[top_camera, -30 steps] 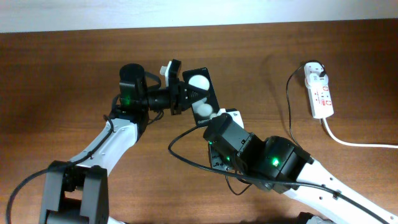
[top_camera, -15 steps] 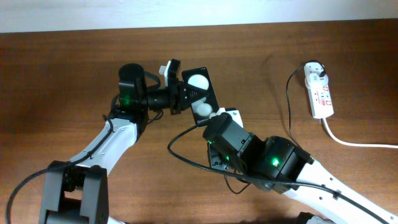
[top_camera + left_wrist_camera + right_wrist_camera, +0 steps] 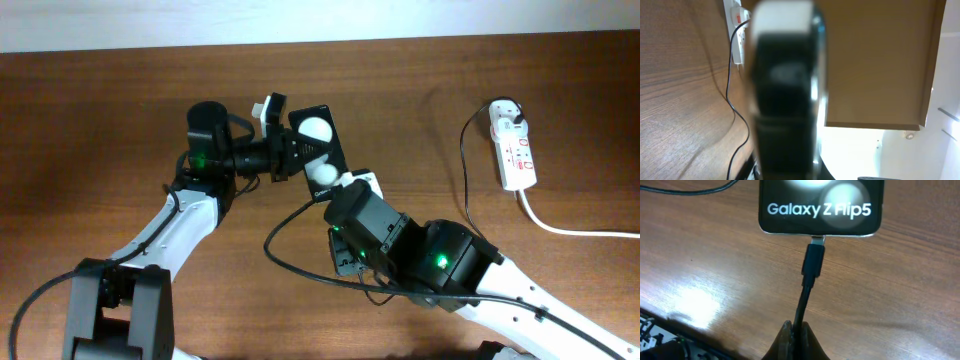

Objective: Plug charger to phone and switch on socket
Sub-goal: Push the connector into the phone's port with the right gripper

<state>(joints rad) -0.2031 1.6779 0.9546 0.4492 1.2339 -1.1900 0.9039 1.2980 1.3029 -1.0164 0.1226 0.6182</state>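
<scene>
My left gripper [image 3: 290,155] is shut on the phone [image 3: 318,150], a black slab with white round spots, and holds it above the table. In the left wrist view the phone [image 3: 782,100] fills the middle as a blur. In the right wrist view the phone [image 3: 821,207] reads "Galaxy Z Flip5". My right gripper [image 3: 796,332] is shut on the charger cable [image 3: 802,305] just behind the black plug tip [image 3: 813,262]. The plug's metal end meets the phone's bottom edge, and a little metal shows. The socket [image 3: 512,148] lies at the far right with the white adapter [image 3: 505,112] in it.
The charger's thin cable [image 3: 464,180] runs down from the adapter and loops under my right arm [image 3: 440,260]. The socket's thick white cord [image 3: 570,230] trails off to the right edge. The socket and cable also show in the left wrist view [image 3: 738,25].
The left gripper and phone have shifted slightly left. The right gripper followed up and left with the plug, and the cable loop below it slid left.
</scene>
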